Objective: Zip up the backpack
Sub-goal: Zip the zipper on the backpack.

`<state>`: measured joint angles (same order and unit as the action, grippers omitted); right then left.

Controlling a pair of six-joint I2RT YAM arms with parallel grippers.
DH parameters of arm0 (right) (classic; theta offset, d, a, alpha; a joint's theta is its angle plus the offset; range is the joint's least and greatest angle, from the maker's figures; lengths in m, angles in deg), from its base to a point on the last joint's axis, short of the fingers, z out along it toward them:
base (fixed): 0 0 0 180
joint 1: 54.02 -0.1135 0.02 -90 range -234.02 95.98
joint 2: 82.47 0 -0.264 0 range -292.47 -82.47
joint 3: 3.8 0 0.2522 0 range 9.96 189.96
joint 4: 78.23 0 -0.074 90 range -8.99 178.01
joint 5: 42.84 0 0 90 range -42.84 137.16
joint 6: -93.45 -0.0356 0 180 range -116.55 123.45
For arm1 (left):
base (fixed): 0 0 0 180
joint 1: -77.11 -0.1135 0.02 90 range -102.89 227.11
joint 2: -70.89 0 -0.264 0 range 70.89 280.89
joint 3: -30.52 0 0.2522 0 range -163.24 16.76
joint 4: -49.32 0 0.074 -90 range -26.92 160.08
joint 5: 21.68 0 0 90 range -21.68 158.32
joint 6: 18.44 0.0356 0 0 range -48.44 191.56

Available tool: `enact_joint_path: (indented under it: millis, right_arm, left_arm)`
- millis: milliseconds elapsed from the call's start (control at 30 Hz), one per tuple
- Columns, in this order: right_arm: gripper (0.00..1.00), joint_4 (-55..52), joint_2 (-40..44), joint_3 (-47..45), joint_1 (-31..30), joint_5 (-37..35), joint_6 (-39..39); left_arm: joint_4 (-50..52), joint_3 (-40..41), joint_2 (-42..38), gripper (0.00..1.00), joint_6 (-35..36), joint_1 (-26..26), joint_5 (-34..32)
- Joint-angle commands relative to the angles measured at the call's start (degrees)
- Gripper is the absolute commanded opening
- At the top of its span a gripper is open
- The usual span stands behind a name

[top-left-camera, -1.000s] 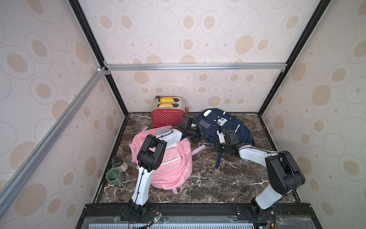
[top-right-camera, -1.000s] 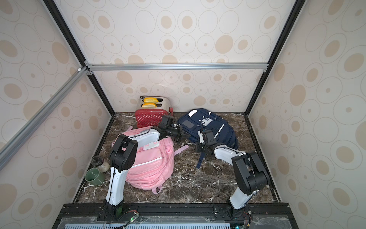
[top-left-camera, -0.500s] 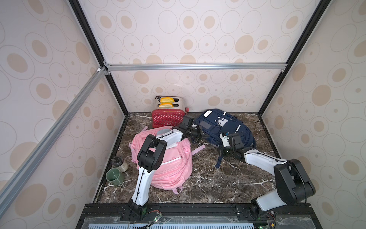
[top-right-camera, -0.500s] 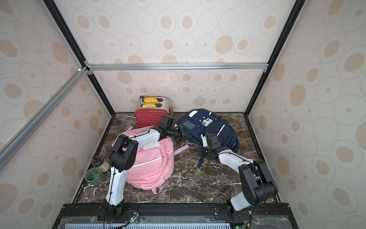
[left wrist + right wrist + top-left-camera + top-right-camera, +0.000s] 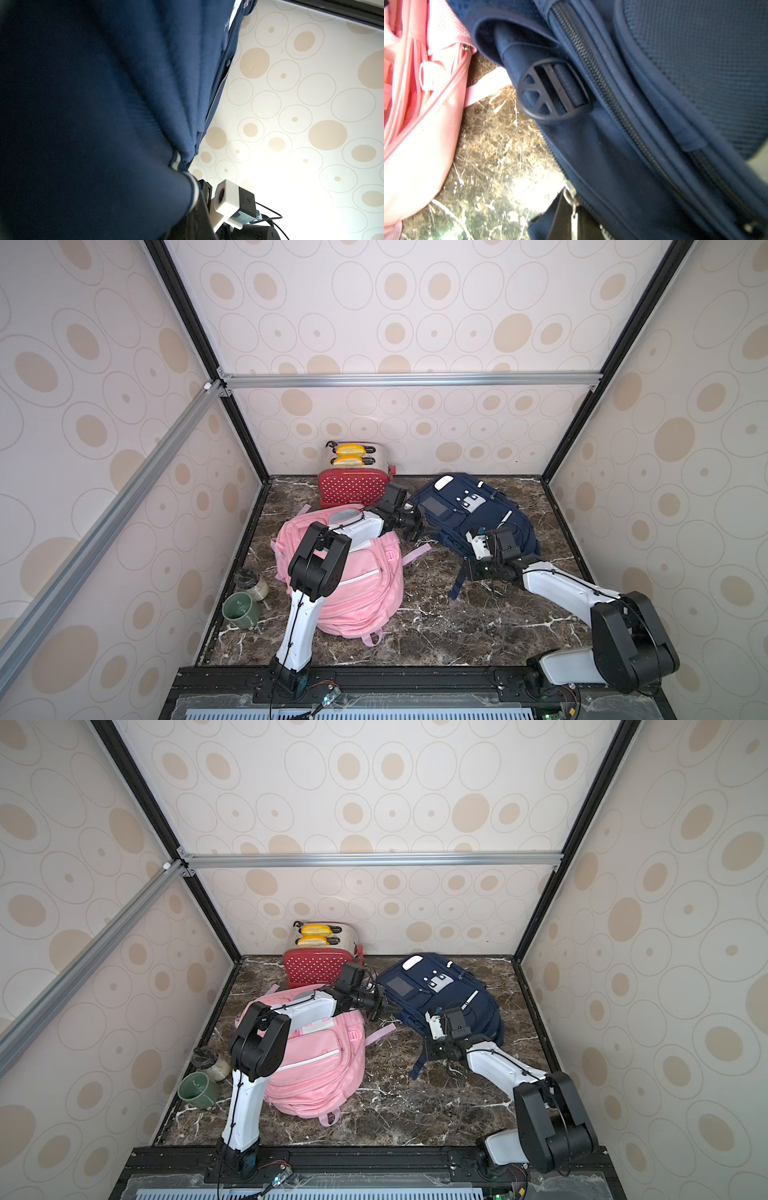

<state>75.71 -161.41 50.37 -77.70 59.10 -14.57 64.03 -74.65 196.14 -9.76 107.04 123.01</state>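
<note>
The navy backpack (image 5: 469, 506) (image 5: 436, 986) lies at the back right of the marble floor. My left gripper (image 5: 415, 526) (image 5: 384, 1007) is at its left edge, shut on a fold of the navy fabric (image 5: 124, 124), which fills the left wrist view. My right gripper (image 5: 478, 569) (image 5: 435, 1051) is at the bag's front edge. In the right wrist view it is shut on the metal zipper pull (image 5: 572, 199), with a dark finger (image 5: 564, 220) on either side. A closed zip track (image 5: 602, 83) and a round black buckle (image 5: 550, 89) lie further along the backpack (image 5: 654, 145).
A pink backpack (image 5: 357, 580) (image 5: 320, 1065) (image 5: 415, 104) lies under my left arm, its strap touching the navy bag. A red polka-dot toaster (image 5: 351, 485) stands at the back wall. A green mug (image 5: 241, 610) and a jar (image 5: 251, 583) sit by the left wall.
My right gripper has slid toward the front right along the navy bag's edge, still shut on the pull, and its elbow swung out to the right. The left gripper has held still.
</note>
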Motion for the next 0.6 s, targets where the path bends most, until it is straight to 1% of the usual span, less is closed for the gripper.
enact_joint_path:
  millis: [0, 167, 300, 467, 567]
  right_arm:
    - [0.0, -10.6, 1.7, -1.5, 0.2, 0.9, 2.7]
    - [0.0, -13.4, 3.4, -3.2, 0.7, 2.9, 2.0]
    - [0.0, -17.1, 5.5, -2.9, 0.8, 4.3, 1.7]
    - [0.0, -24.6, 6.2, -1.6, 1.3, 6.1, 3.1]
    - [0.0, -26.5, 7.1, -1.6, 1.3, 9.6, 2.4]
  left_arm:
    - [0.0, -2.2, 0.4, 0.0, 3.5, -1.1, 0.9]
    - [2.9, -4.1, 2.9, 0.0, 5.8, -1.4, 1.8]
    - [5.3, -6.0, 5.0, 0.0, 7.9, -2.2, 1.8]
    - [15.4, -13.0, 8.8, 0.0, 14.8, -3.5, -0.5]
    - [18.0, -17.1, 11.4, 0.0, 16.0, -4.4, -2.1]
